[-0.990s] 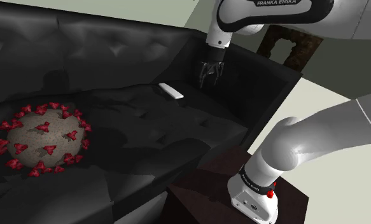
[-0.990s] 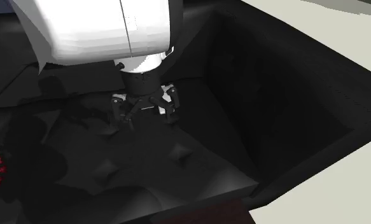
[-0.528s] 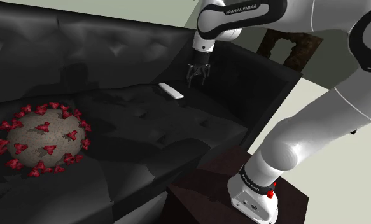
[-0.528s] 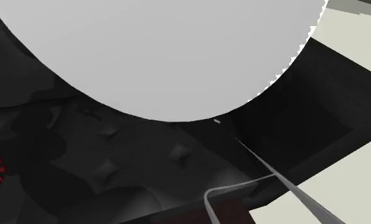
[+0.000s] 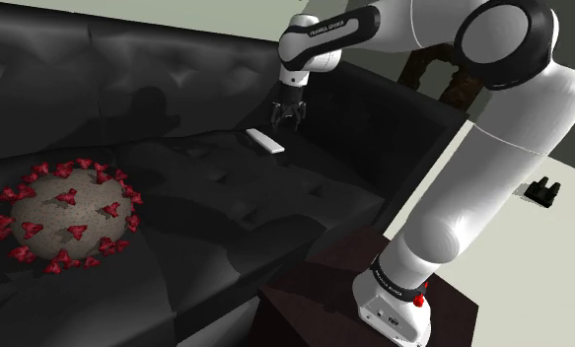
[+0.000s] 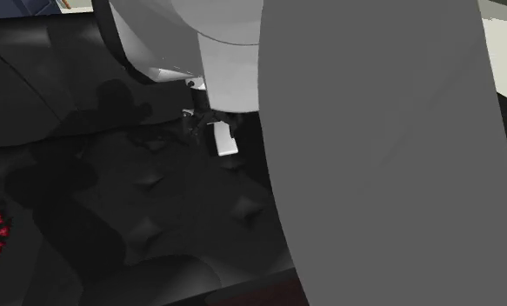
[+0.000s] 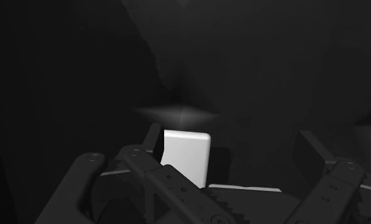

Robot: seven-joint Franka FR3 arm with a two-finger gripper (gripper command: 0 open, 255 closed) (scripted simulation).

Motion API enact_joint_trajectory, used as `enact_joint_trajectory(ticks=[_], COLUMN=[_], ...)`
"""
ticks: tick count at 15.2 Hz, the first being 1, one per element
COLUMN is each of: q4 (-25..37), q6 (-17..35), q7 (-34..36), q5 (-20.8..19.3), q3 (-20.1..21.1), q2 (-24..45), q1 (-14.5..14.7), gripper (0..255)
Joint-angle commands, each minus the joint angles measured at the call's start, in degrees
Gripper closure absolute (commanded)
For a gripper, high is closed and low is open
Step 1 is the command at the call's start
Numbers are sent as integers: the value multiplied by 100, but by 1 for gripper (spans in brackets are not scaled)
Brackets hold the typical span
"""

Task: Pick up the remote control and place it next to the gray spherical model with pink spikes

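Note:
A flat white remote control (image 5: pixel 263 141) lies on the black sofa seat (image 5: pixel 226 187), near the backrest. My black gripper (image 5: pixel 287 116) hangs open just above the remote's end nearer the armrest and touches nothing. In the wrist view, that end of the remote (image 7: pixel 186 156) shows between the spread fingers (image 7: pixel 312 150), nearer one of them than the other. In the second exterior view, the remote (image 6: pixel 228 139) pokes out under the gripper (image 6: pixel 206 118), with the arm's pale bulk in front. The grey sphere with dark pink spikes (image 5: pixel 66 217) rests far along the seat, at the shoulder view's left.
The sofa's backrest (image 5: pixel 157 69) rises close behind the gripper. Its armrest (image 5: pixel 403 128) closes off the seat on the shoulder view's right. The arm's dark stand (image 5: pixel 374 306) is by the seat's front edge. A small black object (image 5: pixel 543 190) lies on the pale floor.
The arm has swung towards the shoulder view's left, carrying the gripper from the armrest corner to just above the remote. The fingers stayed open. The remote and the sphere have not moved.

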Motion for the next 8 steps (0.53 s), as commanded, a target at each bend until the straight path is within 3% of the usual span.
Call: enact_joint_trajectory(ticks=[1, 8], q4=[398, 1993], q6=[84, 95], q7=[-37, -136], q5=[20, 108], q3=[-28, -84], q2=[474, 2061], q1=[-32, -177], gripper=[0, 0])
